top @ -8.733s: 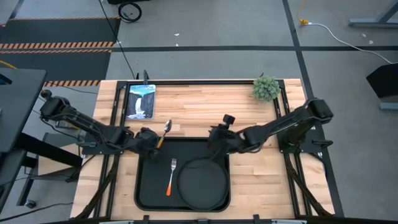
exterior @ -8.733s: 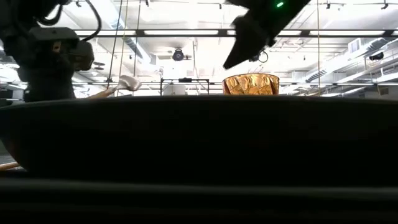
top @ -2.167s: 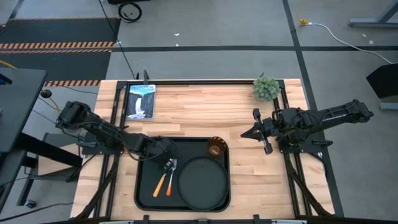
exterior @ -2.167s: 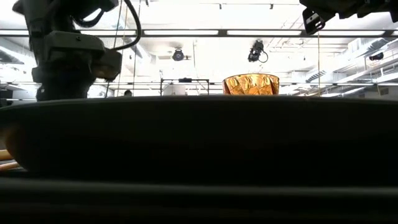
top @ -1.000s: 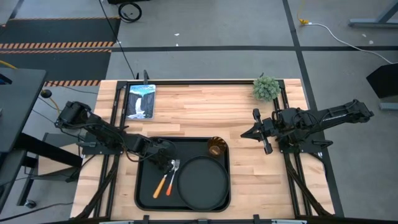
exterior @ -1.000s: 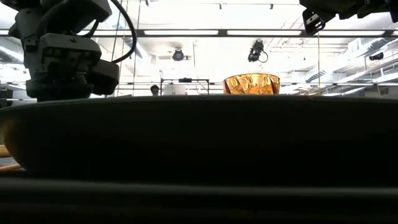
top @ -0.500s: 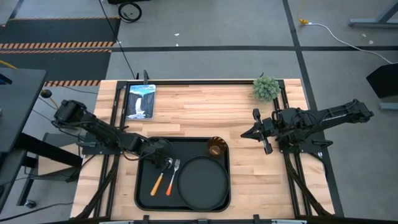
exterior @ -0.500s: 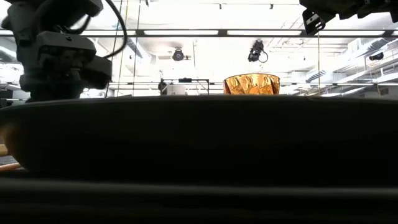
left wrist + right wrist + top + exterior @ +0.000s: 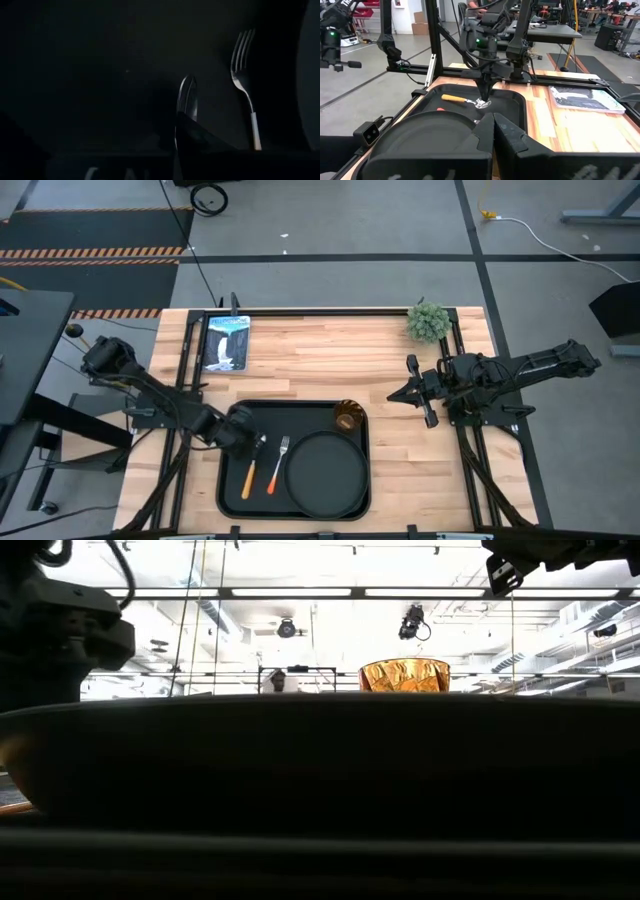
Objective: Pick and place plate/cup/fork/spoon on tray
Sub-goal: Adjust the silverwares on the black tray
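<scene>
Wooden worktop (image 9: 330,360) carries the tray (image 9: 232,502), already holding plate (image 9: 325,476), cup (image 9: 347,418), fork (image 9: 276,464) and spoon (image 9: 251,467). Your left claw (image 9: 246,435) hovers over the spoon, its opening unclear; probably just retreat.

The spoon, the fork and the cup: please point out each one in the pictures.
spoon (image 9: 249,470), high view, on its orange handle.
fork (image 9: 241,60), left wrist view, on the base of its tines.
cup (image 9: 404,675), low view, on its amber wall.
</scene>
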